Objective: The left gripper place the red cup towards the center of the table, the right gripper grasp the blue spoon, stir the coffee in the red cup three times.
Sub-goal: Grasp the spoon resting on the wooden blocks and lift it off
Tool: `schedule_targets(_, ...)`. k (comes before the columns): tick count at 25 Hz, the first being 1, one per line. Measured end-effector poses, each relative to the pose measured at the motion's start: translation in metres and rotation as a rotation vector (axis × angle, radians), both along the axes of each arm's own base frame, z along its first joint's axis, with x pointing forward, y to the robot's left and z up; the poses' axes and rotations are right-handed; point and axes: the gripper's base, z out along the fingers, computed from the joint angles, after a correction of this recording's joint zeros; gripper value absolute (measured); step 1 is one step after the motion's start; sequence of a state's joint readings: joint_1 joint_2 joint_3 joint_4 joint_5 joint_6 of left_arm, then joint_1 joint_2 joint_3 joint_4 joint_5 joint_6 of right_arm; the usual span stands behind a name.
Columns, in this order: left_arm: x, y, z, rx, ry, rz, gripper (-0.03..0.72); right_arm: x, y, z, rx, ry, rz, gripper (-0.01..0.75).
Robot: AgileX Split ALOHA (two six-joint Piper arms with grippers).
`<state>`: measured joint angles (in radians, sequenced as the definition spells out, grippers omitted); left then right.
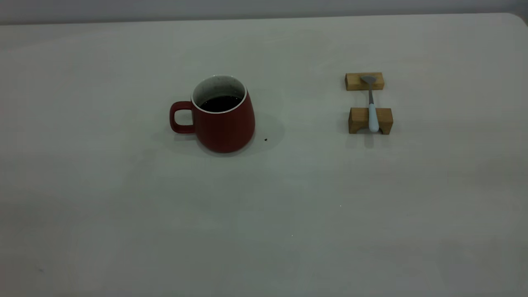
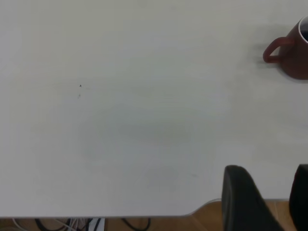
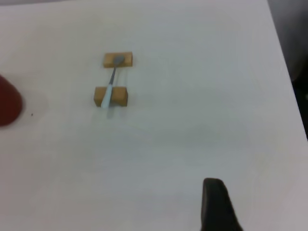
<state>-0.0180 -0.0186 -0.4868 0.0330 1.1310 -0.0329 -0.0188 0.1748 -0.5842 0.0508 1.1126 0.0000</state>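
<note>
Nothing started: squat dark-red ceramic mug (image 1: pixel 222 117) of coffee (image 1: pixel 220 103) sits left of bench (image 1: pixel 264 214) centre, pale-blue-handled spoon (image 1: pixel 372 108) untouched across two tan wooden blocks (image 1: pixel 370 120), left end effector (image 2: pixel 267 202) apart and empty, right end effector state undetermined.

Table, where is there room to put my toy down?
The table is bare between the mug and the spoon on its wooden blocks, and all along the near side. It is only crowded right at the blocks.
</note>
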Motion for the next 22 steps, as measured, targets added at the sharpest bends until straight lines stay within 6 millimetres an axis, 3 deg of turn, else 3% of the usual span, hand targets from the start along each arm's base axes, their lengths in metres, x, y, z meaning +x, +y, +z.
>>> schedule_targets(3,0.000,0.000,0.000,0.000,0.000,0.000,0.318,0.034,0.000,0.021,0.011,0.106,-0.004,0.503)
schedule_targets(6,0.000,0.000,0.000,0.000,0.000,0.000,0.318,0.084,-0.001,0.029,0.015,0.231,-0.006,0.537)
schedule_targets(10,0.000,0.000,0.000,0.000,0.000,0.000,0.318,0.156,-0.001,0.017,0.028,0.390,0.007,0.612)
schedule_targets(16,0.000,0.000,0.000,0.000,0.000,0.000,0.318,0.256,0.007,-0.044,0.028,0.626,0.099,0.638)
schedule_targets(22,0.000,0.000,0.000,0.000,0.000,0.000,0.318,0.324,0.045,-0.112,-0.013,0.763,0.209,0.638)
